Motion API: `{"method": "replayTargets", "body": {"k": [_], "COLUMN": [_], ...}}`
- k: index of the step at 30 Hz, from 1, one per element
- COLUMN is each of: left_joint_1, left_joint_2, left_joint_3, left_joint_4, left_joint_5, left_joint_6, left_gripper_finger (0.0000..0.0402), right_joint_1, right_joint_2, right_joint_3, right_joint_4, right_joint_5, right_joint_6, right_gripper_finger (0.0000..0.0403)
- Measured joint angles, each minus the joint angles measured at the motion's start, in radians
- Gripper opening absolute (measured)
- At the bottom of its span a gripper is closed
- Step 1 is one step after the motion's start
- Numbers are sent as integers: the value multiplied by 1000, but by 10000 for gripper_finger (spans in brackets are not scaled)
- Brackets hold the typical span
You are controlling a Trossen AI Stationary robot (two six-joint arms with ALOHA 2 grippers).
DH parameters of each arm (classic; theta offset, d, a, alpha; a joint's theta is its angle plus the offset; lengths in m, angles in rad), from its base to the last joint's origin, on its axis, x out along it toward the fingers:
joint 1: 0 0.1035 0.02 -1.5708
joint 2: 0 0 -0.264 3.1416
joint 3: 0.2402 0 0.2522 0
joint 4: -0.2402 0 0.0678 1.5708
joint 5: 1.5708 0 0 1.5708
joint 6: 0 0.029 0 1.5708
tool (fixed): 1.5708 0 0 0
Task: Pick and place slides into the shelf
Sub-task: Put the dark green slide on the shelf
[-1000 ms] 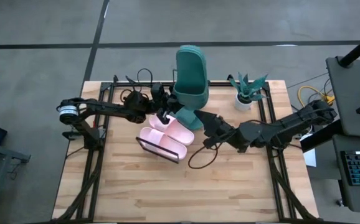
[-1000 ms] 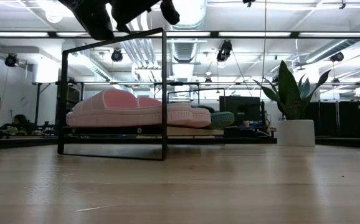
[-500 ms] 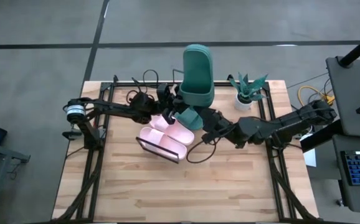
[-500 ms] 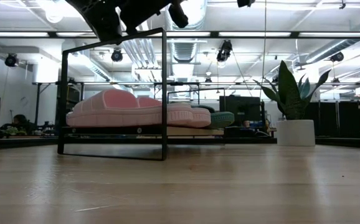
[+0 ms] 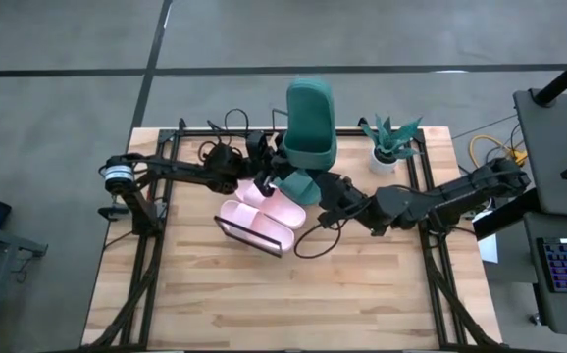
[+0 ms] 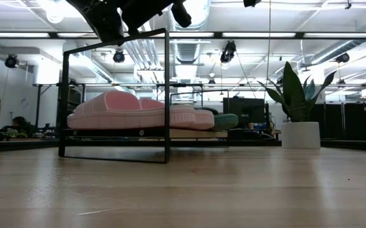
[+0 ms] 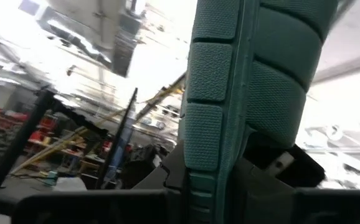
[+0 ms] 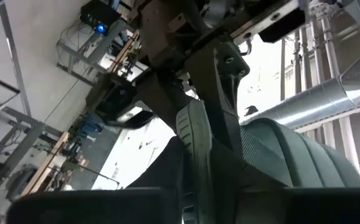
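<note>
A dark teal slide (image 5: 310,118) stands on end high above the shelf (image 5: 227,226), a wood board in a black wire frame. My left gripper (image 5: 276,173) and my right gripper (image 5: 313,188) meet at its lower end, both shut on it. Two pink slides (image 5: 261,210) lie side by side on the shelf board. Behind them in the low view lies another teal slide (image 6: 223,120), also on the board. The low view shows only dark parts of the arms (image 6: 110,19) above the frame. My left gripper pinches the teal slide's lower end (image 7: 202,177) between its two fingers, which slant upward from the table's left. The slide stands upright above the fingers, its ribbed sole (image 7: 211,74) showing, lifted clear of the shelf. My right gripper closes on the lower end's side edge (image 8: 195,146), coming from the table's right and slanting upward. Where its fingers meet the slide lies in the picture's lower middle. The left arm's finger (image 8: 227,81) sits on the same end just beyond.
A potted plant (image 5: 388,143) in a white pot stands at the table's far right. Black frame rails (image 5: 151,245) run along the left and right table sides. A loose black cable (image 5: 308,245) curls on the wood right of the shelf.
My left gripper has carried the upright teal slide a little toward the table's right edge and then held still. My right gripper has come in toward the table's left, up to the slide's lower end.
</note>
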Motion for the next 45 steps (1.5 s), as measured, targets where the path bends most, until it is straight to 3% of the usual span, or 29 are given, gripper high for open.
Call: {"method": "replayTargets", "body": {"k": [3,7,13,17,21,26,29,31,35,39,42,45], "left_joint_1": [1,2,12,28,49,65,67,69,68,50,27,14], "left_joint_2": [0,-3,-6,-29,-88,-191,-275,-343,-487,-619,-659,-658], "left_joint_3": [1,0,-3,-15,-33,-46,-69,-100,-153,-185,-191,-201], "left_joint_4": [5,10,5,-4,8,-74,-160,-243,-542,-866,-1005,-1018], "left_joint_5": [65,89,121,187,303,542,622,630,568,272,70,12], "left_joint_6": [46,124,93,91,101,102,173,301,658,1018,1151,1223], "left_gripper_finger": [51,117,229,277,291,292,292,292,292,292,292,292], "right_joint_1": [1,1,16,43,61,60,60,60,61,61,61,61], "right_joint_2": [0,-13,-55,-81,-127,-195,-245,-274,-340,-397,-435,-457], "right_joint_3": [0,-1,-1,0,-1,2,9,13,13,12,11,11], "right_joint_4": [8,15,26,-3,-156,-378,-491,-562,-661,-709,-718,-716], "right_joint_5": [-1,-1,31,43,43,-8,-110,-213,-449,-643,-735,-754], "right_joint_6": [17,80,148,222,350,570,713,818,995,1148,1254,1359], "right_gripper_finger": [32,31,30,29,29,29,29,29,28,28,28,28]}}
